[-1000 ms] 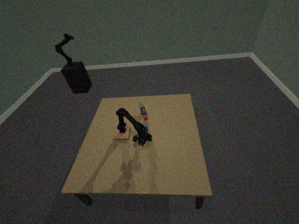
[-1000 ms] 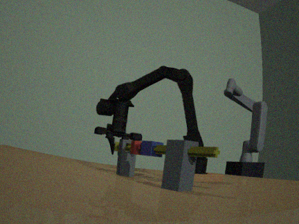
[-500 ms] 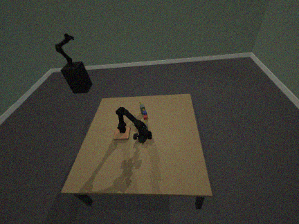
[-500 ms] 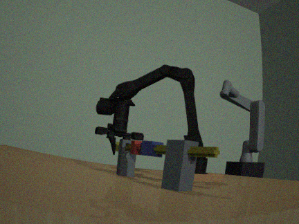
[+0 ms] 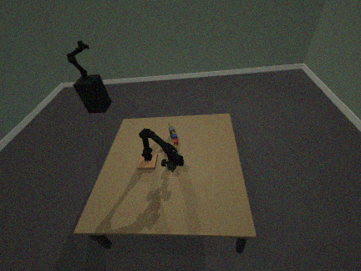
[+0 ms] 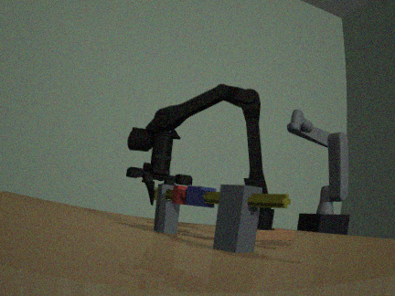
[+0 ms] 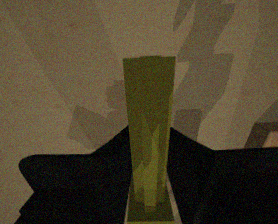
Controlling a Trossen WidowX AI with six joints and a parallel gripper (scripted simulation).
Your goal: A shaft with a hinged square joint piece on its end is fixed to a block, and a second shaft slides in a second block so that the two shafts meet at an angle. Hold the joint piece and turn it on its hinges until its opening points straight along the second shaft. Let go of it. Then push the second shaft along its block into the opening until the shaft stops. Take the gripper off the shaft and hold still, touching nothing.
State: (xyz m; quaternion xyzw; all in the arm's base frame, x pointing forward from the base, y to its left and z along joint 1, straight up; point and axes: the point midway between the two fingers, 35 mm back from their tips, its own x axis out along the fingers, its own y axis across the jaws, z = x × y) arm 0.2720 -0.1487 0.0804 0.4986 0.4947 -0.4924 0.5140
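The joint piece shows as a blue part [image 5: 174,135] [image 6: 200,196] and a red part [image 5: 175,141] [image 6: 179,195] in line. It sits on the first yellow shaft [image 6: 271,201], which runs through the near grey block [image 6: 236,219]. The second grey block [image 6: 165,213] stands beyond the red part. The second yellow shaft [image 7: 149,95] shows between that block and the red part; how far it enters the opening cannot be told. My gripper [image 6: 154,195] [image 7: 146,125] is beyond the second block, shut on the second shaft. The arm hides the shaft in the top view.
My arm's base stands on an orange-brown plate [image 5: 146,166] on the wooden table [image 5: 209,191], beside the line of blocks. Another arm on a dark pedestal [image 5: 94,94] [image 6: 324,224] stands away from the table.
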